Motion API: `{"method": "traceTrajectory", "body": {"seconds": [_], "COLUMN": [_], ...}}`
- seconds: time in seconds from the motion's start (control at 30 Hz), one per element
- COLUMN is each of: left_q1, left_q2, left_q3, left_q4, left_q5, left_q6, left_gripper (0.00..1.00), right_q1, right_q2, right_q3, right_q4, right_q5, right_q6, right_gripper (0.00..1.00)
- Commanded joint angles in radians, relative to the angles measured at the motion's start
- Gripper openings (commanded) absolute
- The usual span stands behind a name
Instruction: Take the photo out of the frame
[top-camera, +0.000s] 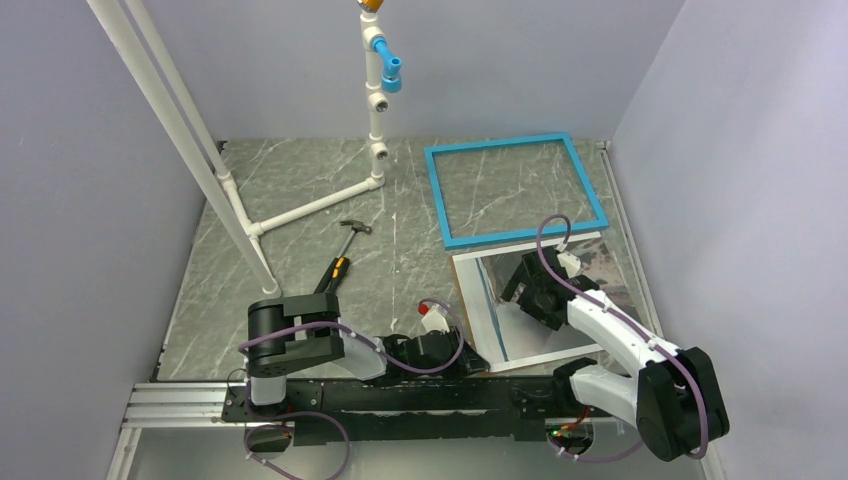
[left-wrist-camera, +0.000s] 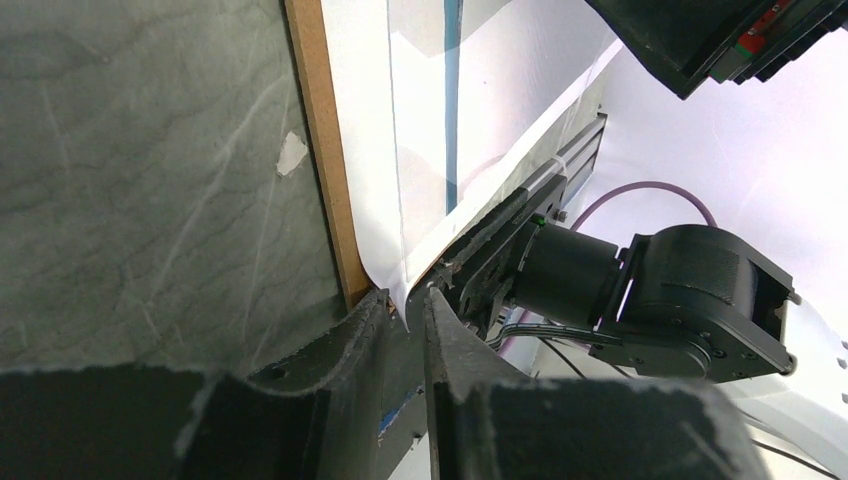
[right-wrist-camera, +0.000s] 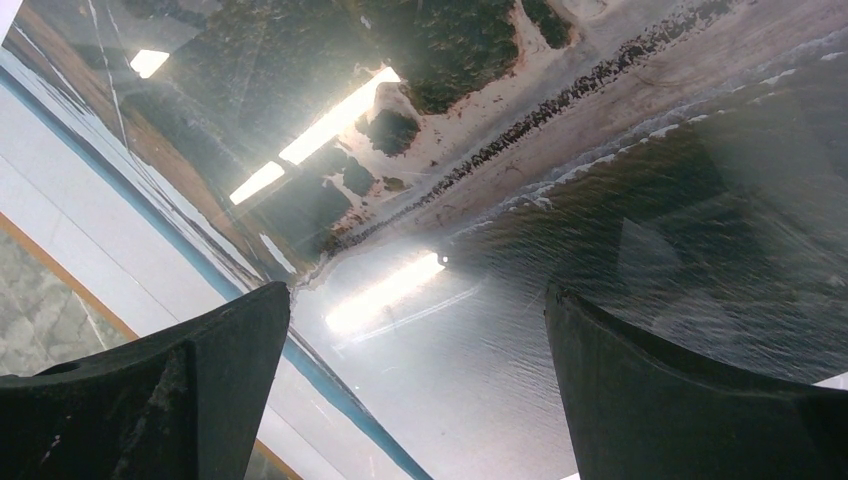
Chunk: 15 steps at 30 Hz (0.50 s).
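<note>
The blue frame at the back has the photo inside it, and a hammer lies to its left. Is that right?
No: the frame is empty, with bare table showing through; the photo lies nearer, outside it. The hammer does lie to its left. The top view shows this.

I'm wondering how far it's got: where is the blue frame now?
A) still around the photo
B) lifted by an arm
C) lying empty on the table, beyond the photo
C: the frame lies flat, the table showing through it, with the photo outside it on the near side.

No legible text, labels, numbers — none anywhere.
</note>
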Motion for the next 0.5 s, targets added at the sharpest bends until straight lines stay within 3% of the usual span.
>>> {"method": "traceTrajectory", "body": {"seconds": [0.0,0.2,0.47], "left_q1": [0.013,0.024,0.037], "left_q2": [0.012,0.026,0.039], "left_q3": [0.026,0.020,0.031], "left_q4": [0.036,0.075,0.097], "left_q5": [-0.041,-0.031,-0.012], "left_q6": [0.038,0.063,0.094], "left_gripper": [0.24,0.18,0.22], "right_q1": [-0.004,-0.003,-0.005], "right_q2": [0.005,0.006,0.008], "right_q3": [-0.024,-0.021,-0.018], "right_q4": [0.042,0.041,0.043], "right_q5": [-0.045,-0.043,-0.040], "right_q6": [0.007,0.000,-0.006], "right_gripper": [0.99,0.99,0.99]}}
